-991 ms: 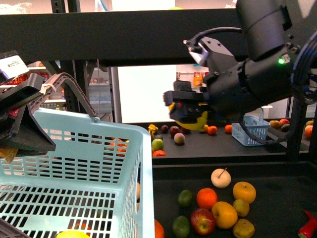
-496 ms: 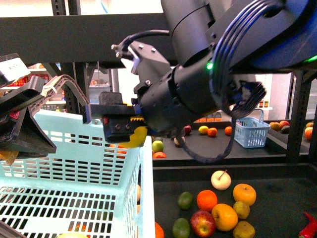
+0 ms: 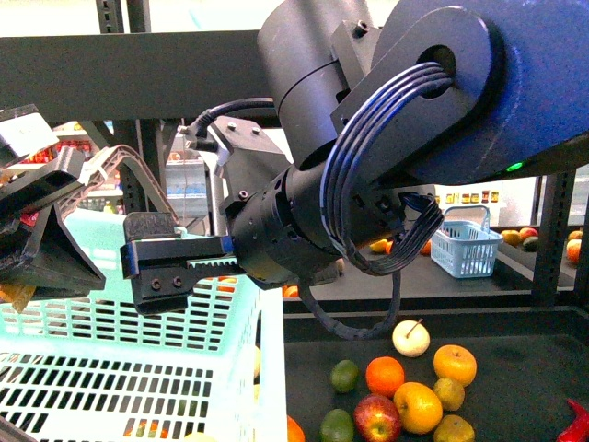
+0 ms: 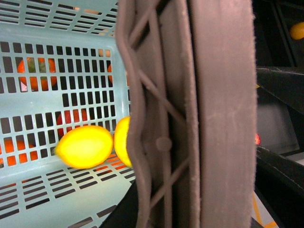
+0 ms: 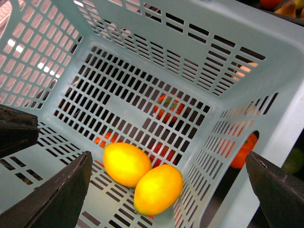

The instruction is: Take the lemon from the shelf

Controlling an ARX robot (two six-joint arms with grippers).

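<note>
Two lemons [image 5: 126,164] [image 5: 158,188] lie side by side on the floor of the light blue basket [image 5: 199,57]. My right gripper [image 5: 167,154] hangs open straight above them, nothing between its dark fingers [image 5: 57,194]. In the front view the right gripper [image 3: 175,267] is over the basket [image 3: 138,368], in front of the black shelf [image 3: 138,69]. My left gripper [image 3: 46,249] is shut on the basket's handle. The left wrist view shows one lemon [image 4: 85,146] whole and the other lemon [image 4: 122,142] half hidden behind the basket's handle.
On the shelf's lower deck [image 3: 525,396], right of the basket, lie oranges [image 3: 385,375], a red apple [image 3: 377,416], limes [image 3: 343,374] and a pale apple [image 3: 410,338]. A small blue basket [image 3: 465,244] stands further back. The bulky right arm [image 3: 414,120] fills the upper middle.
The right arm swung left from the shelf to above the basket carrying a lemon. Its jaws have opened and that lemon now lies in the basket beside the other.
</note>
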